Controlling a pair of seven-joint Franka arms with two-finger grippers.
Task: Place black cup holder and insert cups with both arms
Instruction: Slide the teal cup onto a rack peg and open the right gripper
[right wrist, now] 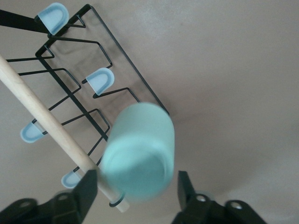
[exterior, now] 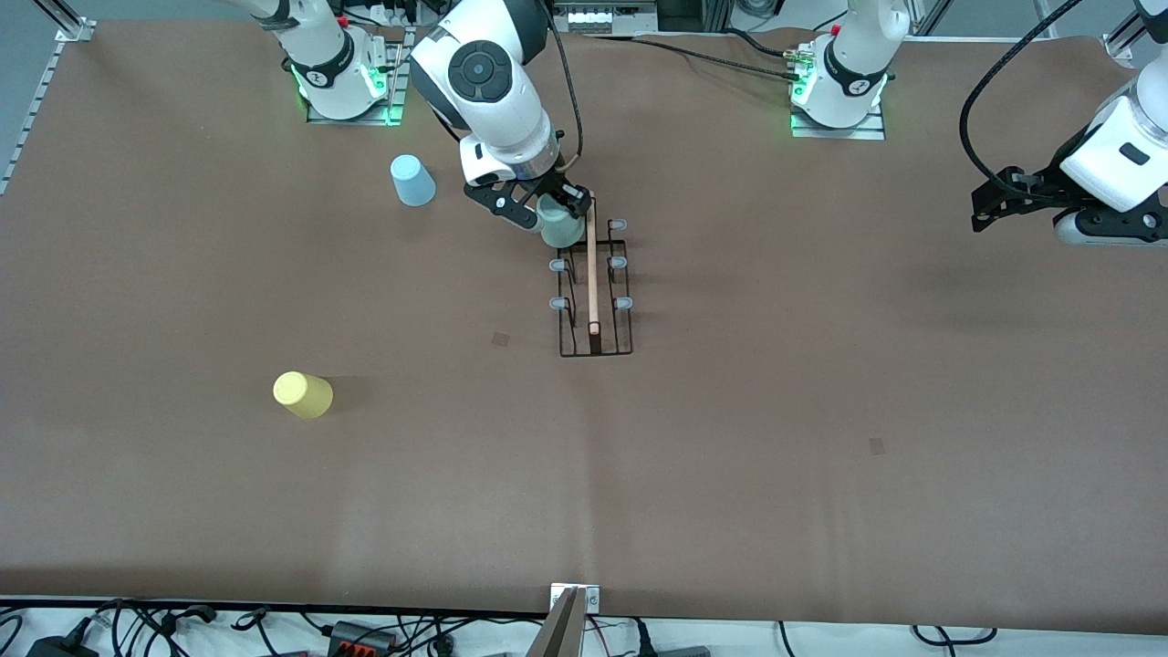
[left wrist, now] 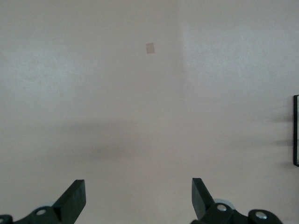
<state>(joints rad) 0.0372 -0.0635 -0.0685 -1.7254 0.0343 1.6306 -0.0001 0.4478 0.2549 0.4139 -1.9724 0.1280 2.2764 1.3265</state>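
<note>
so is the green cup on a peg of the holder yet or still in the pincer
On a peg, mouth down: the green cup sits on the black cup holder, and the right pincer fingers stand apart from it.

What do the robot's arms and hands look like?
Both arms are white with black joints. The right arm has a round black cap with a ring on it. Black cables loop beside each arm. Green lights glow at the bases. The left hand and right hand are black, each with two flat fingers.
</note>
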